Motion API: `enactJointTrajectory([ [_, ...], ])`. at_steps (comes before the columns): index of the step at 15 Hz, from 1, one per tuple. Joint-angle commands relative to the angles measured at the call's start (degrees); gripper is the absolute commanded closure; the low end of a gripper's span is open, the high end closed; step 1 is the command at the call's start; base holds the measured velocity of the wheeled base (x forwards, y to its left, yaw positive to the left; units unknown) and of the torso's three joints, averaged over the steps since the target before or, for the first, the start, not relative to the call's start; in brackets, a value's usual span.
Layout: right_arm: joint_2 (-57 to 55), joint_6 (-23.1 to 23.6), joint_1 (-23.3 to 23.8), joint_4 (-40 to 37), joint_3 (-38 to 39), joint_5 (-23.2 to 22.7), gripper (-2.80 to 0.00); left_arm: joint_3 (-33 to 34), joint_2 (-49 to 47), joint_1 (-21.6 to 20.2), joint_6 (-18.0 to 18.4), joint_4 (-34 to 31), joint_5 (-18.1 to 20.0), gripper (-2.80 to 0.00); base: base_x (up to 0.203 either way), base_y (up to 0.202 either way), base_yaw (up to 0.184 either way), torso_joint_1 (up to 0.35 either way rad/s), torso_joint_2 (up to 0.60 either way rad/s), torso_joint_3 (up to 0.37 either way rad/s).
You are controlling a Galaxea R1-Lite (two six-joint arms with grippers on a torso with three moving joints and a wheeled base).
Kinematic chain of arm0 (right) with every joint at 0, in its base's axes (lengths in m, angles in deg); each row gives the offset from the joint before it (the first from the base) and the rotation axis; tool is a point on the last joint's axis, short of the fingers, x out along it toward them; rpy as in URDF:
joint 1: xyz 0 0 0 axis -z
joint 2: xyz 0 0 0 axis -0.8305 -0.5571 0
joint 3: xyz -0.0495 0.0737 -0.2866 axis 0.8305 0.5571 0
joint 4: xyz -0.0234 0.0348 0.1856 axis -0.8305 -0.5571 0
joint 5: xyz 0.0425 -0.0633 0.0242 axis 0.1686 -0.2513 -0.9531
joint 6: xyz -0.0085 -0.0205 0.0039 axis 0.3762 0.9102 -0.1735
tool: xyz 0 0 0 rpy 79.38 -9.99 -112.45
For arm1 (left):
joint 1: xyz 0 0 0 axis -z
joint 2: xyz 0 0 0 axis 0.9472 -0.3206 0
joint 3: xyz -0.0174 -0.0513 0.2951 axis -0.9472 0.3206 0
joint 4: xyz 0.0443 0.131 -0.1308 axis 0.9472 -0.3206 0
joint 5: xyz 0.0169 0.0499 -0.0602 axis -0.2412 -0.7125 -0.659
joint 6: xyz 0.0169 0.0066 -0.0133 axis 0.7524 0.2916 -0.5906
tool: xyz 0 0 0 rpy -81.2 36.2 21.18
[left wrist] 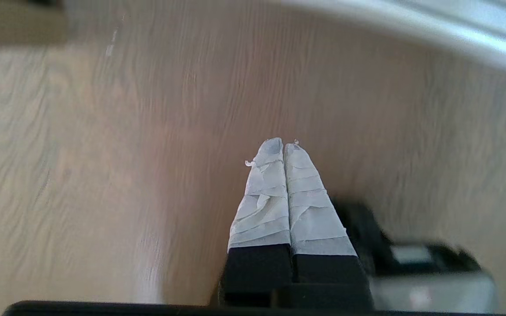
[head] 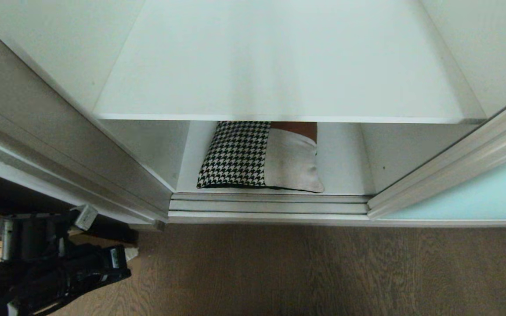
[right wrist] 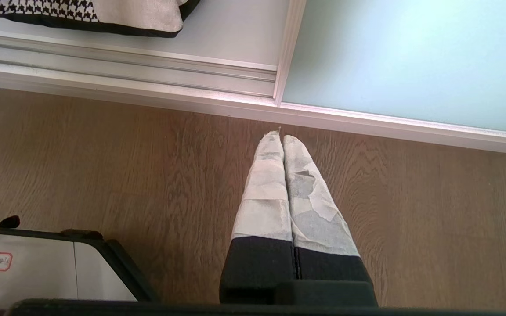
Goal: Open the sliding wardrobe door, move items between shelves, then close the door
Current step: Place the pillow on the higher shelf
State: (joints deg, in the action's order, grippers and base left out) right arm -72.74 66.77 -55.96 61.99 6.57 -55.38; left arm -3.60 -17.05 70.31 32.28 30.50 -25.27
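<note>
The wardrobe stands open. The cushion (head: 257, 156), half houndstooth and half grey-beige, lies on the lowest shelf (head: 345, 166) just behind the floor track, under a wide bare white shelf (head: 279, 66). The sliding wardrobe door (head: 477, 193), pale aqua glass in a silver frame, is pushed to the right. My left arm (head: 59, 267) is low at the left, over the floor and away from the opening; its gripper (left wrist: 283, 145) is shut and empty. My right gripper (right wrist: 281, 137) is also shut and empty, pointing at the floor before the door (right wrist: 411, 57), with the cushion (right wrist: 90, 15) further off.
A silver double track (head: 270, 206) runs along the wardrobe's foot. A grey panel (head: 37, 131) borders the opening on the left. Brown wood floor (head: 323, 272) lies in front. Part of my own base (right wrist: 37, 263) sits near the right gripper.
</note>
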Motion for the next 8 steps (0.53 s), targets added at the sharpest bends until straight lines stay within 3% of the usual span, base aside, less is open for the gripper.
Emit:
enactJointTrajectory([
  [1, 0.04, 0.05, -0.01, 0.02, 0.00, 0.00, 0.00, 1.95, -13.96, 0.71, -0.49, 19.20, 0.09, 0.00, 0.000, 0.000, 0.000, 0.000, 0.00, 0.000],
  [2, 0.04, 0.05, -0.01, 0.02, 0.00, -0.03, 0.00, 2.53, -16.52, 1.79, -0.98, 25.28, 0.03, 0.00, 0.000, 0.000, 0.000, 0.000, 0.00, 0.000],
  [4, 0.04, 0.05, -0.01, 0.02, 0.00, 0.00, 0.00, 1.91, -20.33, 4.34, -2.11, 30.85, -0.77, 0.00, 0.000, 0.000, 0.000, 0.000, 0.00, 0.000],
  [8, 0.04, 0.05, -0.01, 0.02, 0.00, 0.00, 0.00, -7.27, -27.89, 5.08, -2.49, 33.05, -2.69, 0.00, 0.000, 0.000, 0.000, 0.000, 0.00, 0.000],
])
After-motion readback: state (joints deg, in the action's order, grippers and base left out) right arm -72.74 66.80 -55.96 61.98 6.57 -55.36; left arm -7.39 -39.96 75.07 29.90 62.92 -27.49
